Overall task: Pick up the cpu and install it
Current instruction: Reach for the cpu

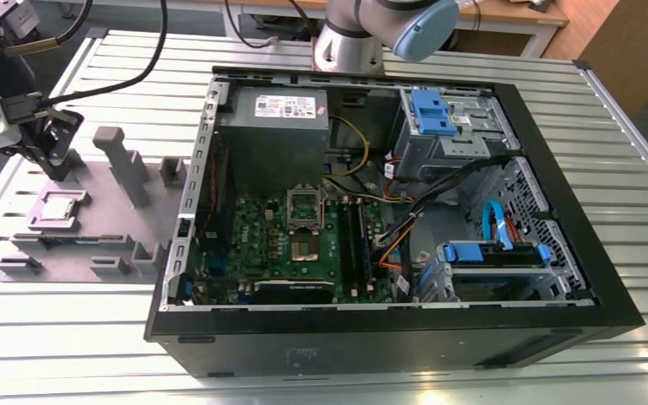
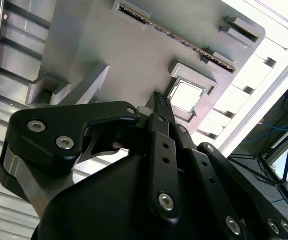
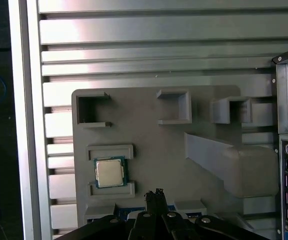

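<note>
Cpu (image 3: 109,172) in grey holder (image 3: 154,145), closed claw (image 3: 156,193) nearby, nose-down.

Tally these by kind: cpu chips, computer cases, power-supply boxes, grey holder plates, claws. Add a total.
cpu: 1
computer case: 1
power-supply box: 1
holder plate: 1
claw: 1
Total: 5

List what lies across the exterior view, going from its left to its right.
cpu in its holder → tall grey post → motherboard socket inside the open case → blue drive bracket
</note>
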`<action>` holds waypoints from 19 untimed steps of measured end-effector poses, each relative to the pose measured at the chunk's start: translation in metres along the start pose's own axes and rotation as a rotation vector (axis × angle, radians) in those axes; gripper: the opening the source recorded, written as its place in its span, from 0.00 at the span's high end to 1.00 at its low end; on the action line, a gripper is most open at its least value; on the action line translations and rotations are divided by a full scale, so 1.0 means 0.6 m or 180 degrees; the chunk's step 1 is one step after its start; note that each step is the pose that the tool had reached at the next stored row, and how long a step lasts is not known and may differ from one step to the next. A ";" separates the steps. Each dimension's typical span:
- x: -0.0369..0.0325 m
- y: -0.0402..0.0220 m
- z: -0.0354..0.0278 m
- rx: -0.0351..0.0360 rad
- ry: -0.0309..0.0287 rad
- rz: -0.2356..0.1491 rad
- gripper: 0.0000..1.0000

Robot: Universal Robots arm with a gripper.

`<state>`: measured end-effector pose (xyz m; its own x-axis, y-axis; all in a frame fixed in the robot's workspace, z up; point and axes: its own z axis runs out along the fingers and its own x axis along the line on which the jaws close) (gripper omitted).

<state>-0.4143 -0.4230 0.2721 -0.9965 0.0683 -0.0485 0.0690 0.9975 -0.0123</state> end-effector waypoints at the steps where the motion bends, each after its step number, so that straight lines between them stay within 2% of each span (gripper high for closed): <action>1: 0.000 0.000 0.000 0.0000 0.0000 0.0000 0.89; 3: 0.000 0.000 0.001 0.0000 0.0000 0.0000 0.89; 5: 0.000 -0.002 0.007 0.0000 0.0000 0.0000 0.89; 19: 0.001 -0.005 0.017 0.0000 0.0000 0.0000 0.89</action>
<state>-0.4143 -0.4259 0.2618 -0.9965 0.0683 -0.0485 0.0690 0.9975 -0.0123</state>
